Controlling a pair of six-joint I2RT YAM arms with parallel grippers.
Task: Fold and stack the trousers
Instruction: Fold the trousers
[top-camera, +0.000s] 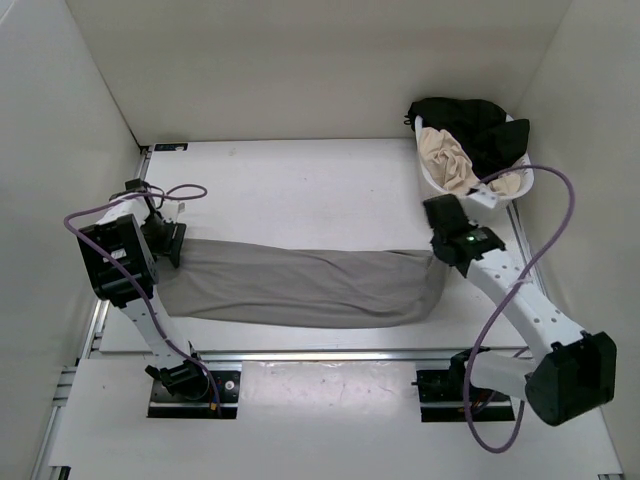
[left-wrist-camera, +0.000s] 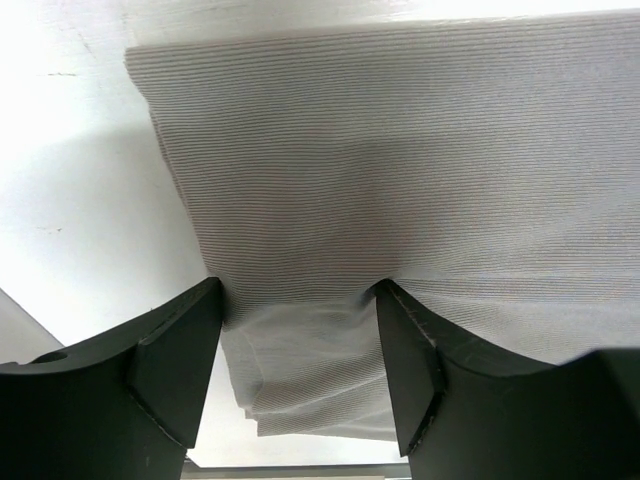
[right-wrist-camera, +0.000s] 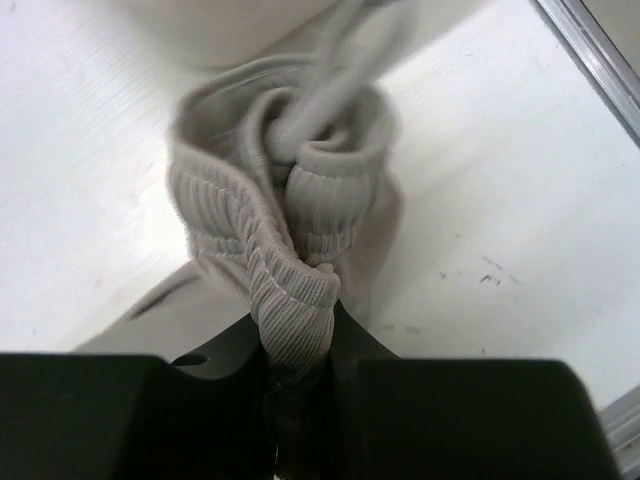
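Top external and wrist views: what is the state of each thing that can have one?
trousers: stretched out flat in one long strip
left end effector: open, astride one end of the trousers
right end effector: shut on the ribbed band at the other end
basket: holding a crumpled beige garment and black garment

Grey trousers (top-camera: 300, 285) stretched in one long band across the desk (top-camera: 320, 180)
Thin, finely ribbed mid-grey cloth, legs laid together, runs left to right along the near part of the desk. Its left end lies flat. Its right end, the ribbed waistband (right-wrist-camera: 290, 270), is bunched up and pinched in the right claw (right-wrist-camera: 300, 330).
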